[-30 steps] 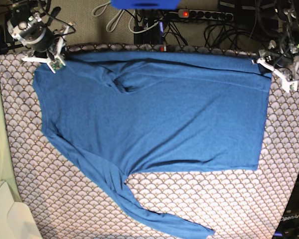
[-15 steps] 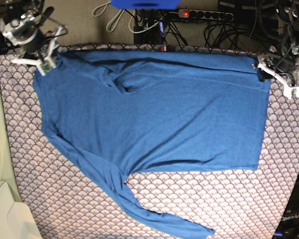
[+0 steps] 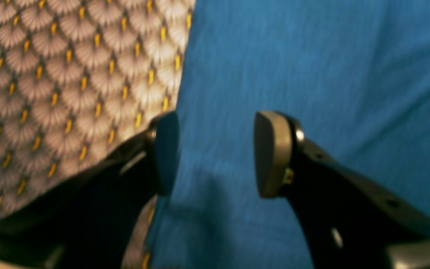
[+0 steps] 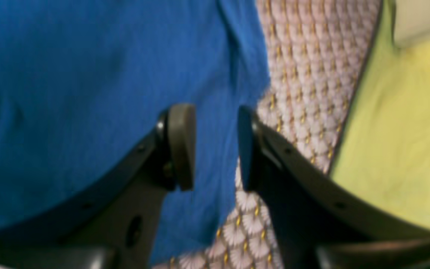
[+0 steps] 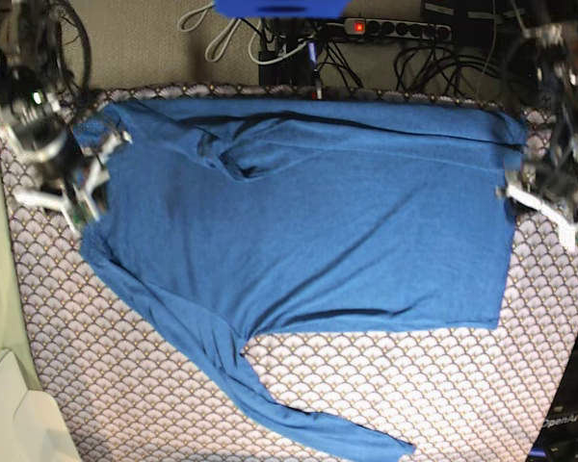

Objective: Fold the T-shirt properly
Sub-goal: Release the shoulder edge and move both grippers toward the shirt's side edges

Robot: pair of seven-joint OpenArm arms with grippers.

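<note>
My right gripper (image 5: pixel 72 197) hangs at the left edge of the T-shirt (image 5: pixel 308 221), and in the right wrist view its jaws stand apart with nothing between them, over the line where the blue fabric meets the scallop-patterned cloth (image 5: pixel 414 385). The T-shirt lies spread flat on this cloth, with one long sleeve (image 5: pixel 270 399) running toward the near edge of the table. At its top there is a folded band of fabric. My left gripper (image 5: pixel 544 202) is at the right edge of the shirt; its jaws are also apart and hold nothing, the blue fabric showing between them.
</note>
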